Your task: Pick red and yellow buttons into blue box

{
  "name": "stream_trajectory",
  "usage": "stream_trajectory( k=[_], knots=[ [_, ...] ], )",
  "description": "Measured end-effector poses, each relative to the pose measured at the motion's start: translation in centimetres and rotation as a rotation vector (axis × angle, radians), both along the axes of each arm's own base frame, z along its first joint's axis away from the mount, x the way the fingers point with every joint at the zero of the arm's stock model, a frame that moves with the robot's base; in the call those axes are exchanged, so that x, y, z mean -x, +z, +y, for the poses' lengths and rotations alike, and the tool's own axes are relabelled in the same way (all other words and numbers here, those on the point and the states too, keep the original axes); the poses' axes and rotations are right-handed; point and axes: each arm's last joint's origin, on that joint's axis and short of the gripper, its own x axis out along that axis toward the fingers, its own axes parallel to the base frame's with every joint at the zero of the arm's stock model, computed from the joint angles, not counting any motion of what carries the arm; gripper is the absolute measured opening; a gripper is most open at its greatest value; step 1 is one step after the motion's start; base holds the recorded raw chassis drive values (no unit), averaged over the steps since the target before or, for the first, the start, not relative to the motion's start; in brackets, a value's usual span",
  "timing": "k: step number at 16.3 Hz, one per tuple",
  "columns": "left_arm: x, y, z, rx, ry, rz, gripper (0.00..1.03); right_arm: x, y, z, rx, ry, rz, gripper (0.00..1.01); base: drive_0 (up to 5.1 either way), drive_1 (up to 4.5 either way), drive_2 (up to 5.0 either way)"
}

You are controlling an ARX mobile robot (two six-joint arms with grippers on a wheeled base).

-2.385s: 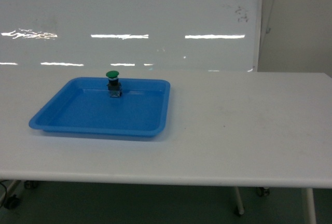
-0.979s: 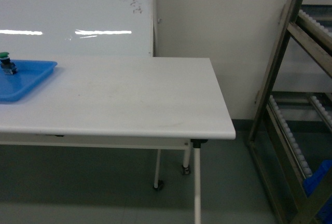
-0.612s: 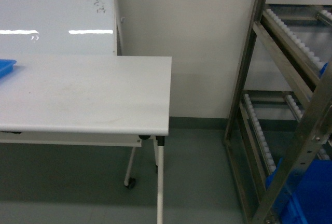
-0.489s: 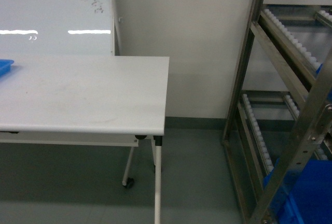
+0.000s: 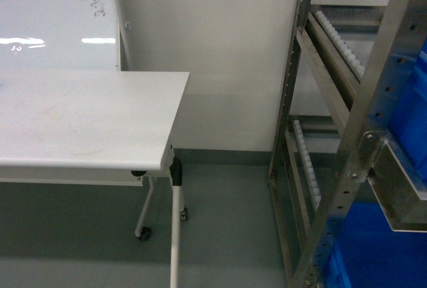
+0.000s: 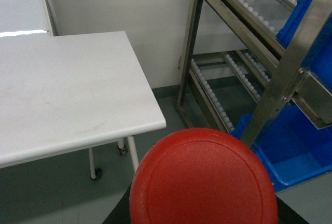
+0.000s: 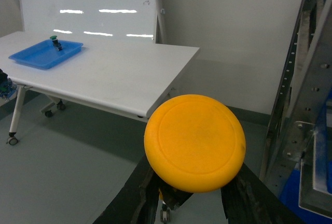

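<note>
— Two buttons, and we carry both: the red button (image 6: 203, 180) fills the bottom of our left wrist view, the yellow button (image 7: 194, 142) sits the same way in our right wrist view. Each pincer looks clamped on its button's base, judging by the dark shapes under the caps, though we cannot see the jaws themselves.

— And the blue box (image 6: 290, 143)?

— Low in the metal rack (image 5: 347, 168), to our right and ahead. From the left wrist it lies right of the red cap and beyond it, rim up. We judge the right arm nearer, since the rack stands on that side.

— Does the head view agree?

— It shows blue plastic (image 5: 377, 255) behind the rack's uprights, bottom right, yet neither pincer nor button. The right wrist alone shows the counter (image 7: 104, 76) to our left with the shallow blue tray (image 7: 44, 54) and green button (image 7: 53, 39) on it.

— So the coming move?

— Probably closing on the rack, then lowering each button into the box.
</note>
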Motion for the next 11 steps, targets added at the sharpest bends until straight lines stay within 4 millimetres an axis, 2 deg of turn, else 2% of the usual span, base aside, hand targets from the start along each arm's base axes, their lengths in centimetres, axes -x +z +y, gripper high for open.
stream_trajectory(
  k=[11],
  knots=[
    [-0.01,0.04,-0.04,-0.001,-0.003,-0.004,0.23,0.0,0.01,-0.01,0.0,0.0,-0.002,0.26,4.9,-3.44,-1.4]
  ],
)
